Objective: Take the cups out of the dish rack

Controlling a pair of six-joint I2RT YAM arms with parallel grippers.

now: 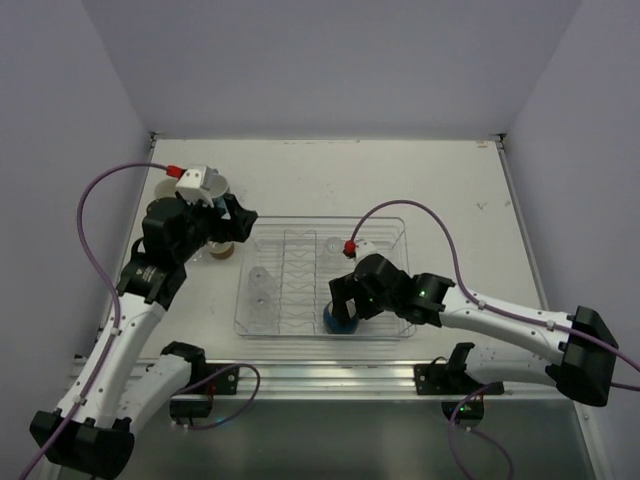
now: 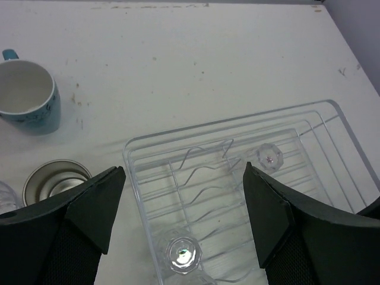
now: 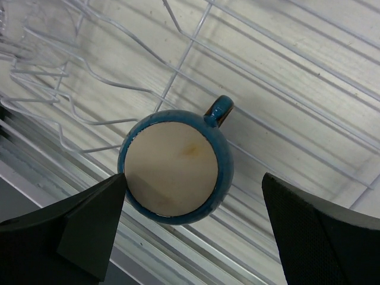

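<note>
a white table [image 1: 420,180] with scuff marks carries a large clear rectangular plastic dish rack [image 1: 385,222] with thin wire dividers, set toward the near edge between two black-and-white robot arms. the left arm [image 1: 120,330] reaches up past the rack's left end, and the left gripper [image 2: 183,178] hangs over the table by the rack's far-left corner, its jaws spread wide with nothing between them. the right arm [image 1: 500,320] stretches in from the rack's right end, and the right gripper [image 3: 193,199] hovers low over the rack's near side, jaws also wide apart, one finger on each side of a dark blue round glazed cup [image 3: 175,166]. that cup sits bottom up inside the rack against its near wall, its pale unglazed base facing the wrist camera and its small handle pointing away from the near wall; whether the left finger [image 3: 77,222] touches the cup cannot be told. outside the rack, off its left end, stand a light blue mug [image 2: 27,98] with a white inside, mouth up, and a tan-cream round cup [image 2: 56,181], nearer the rack. two clear faceted tumblers [image 2: 270,157] [image 2: 183,254] stand inside the rack in its left half.
</note>
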